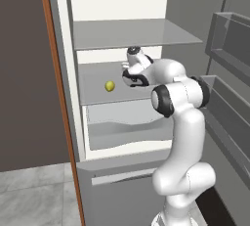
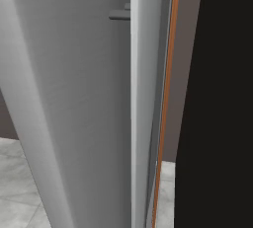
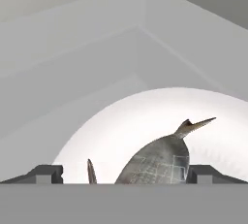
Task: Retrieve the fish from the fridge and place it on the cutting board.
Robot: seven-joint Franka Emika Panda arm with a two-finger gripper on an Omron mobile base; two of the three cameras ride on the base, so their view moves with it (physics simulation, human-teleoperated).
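In the middle of the left base view stands the open fridge [image 1: 68, 73], its white interior crossed by grey glass shelves; on the middle shelf [image 1: 95, 90] a small yellow-green fruit [image 1: 110, 86] sits alone, well to the left of the arm's wrist. The arm [image 1: 180, 137] rises from the lower right and reaches in over that same shelf, and beyond it the door bins [image 1: 229, 49] hang on the swung-open door. In the hand view the tool [image 3: 123, 172] is spread wide, its two dark tips standing at either side of the fish [image 3: 157, 162], which lies on a white round plate [image 3: 145, 116] in the back corner of the fridge, tail pointing up and to the right. Nothing is pinched yet, so the step in hand appears to be closing on the fish. To do it well, the tool should probably settle lower so the tips straddle the thick part of the body rather than the thin tail, stop short of pressing on the plate, close gently, then lift straight up before drawing back, keeping below the shelf above. The thin, smooth body may slip if caught near its edge.
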